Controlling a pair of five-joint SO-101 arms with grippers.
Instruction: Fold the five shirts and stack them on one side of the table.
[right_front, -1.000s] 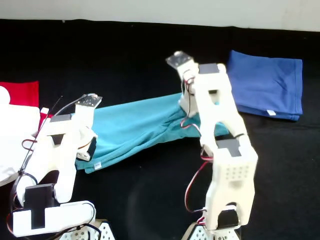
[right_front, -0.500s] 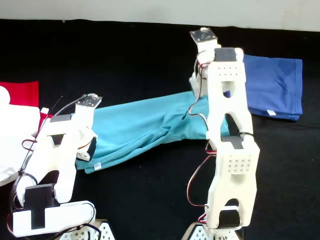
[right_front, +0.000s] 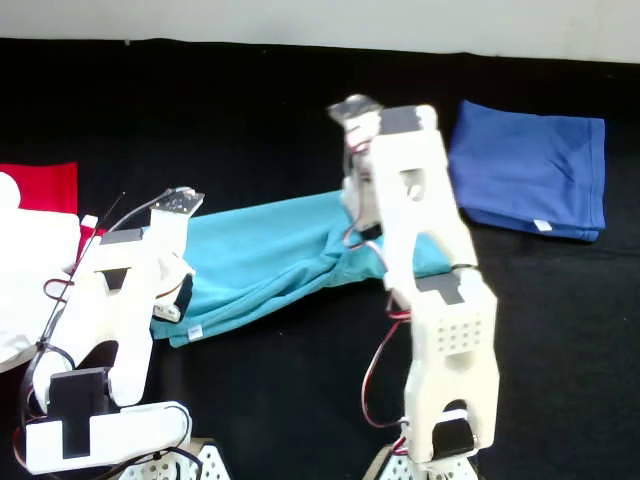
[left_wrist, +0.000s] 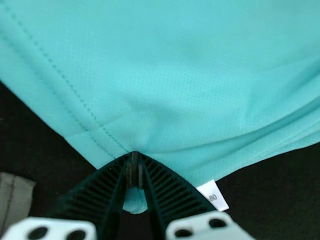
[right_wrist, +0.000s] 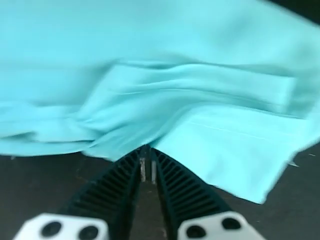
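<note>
Left wrist view showed the left gripper (left_wrist: 134, 159) pinching the teal shirt (left_wrist: 175, 75) by its hem, the right gripper (right_wrist: 146, 151) shut but empty above the cloth.

- The teal shirt (right_front: 270, 255) lies stretched long across the middle of the desk (right_front: 200, 120), wrinkled and bunched at its right end.
- The blue shirt (right_front: 535, 170) lies folded flat at the far right.
- The red shirt (right_front: 40, 187) and the white shirt (right_front: 25, 270) lie at the left edge.

On the table (right_front: 200, 110), a spread shirt (right_front: 270, 255) lies across the middle, a folded shirt (right_front: 530, 170) near the right edge, and a pile (right_front: 30, 230) at the left edge.
</note>
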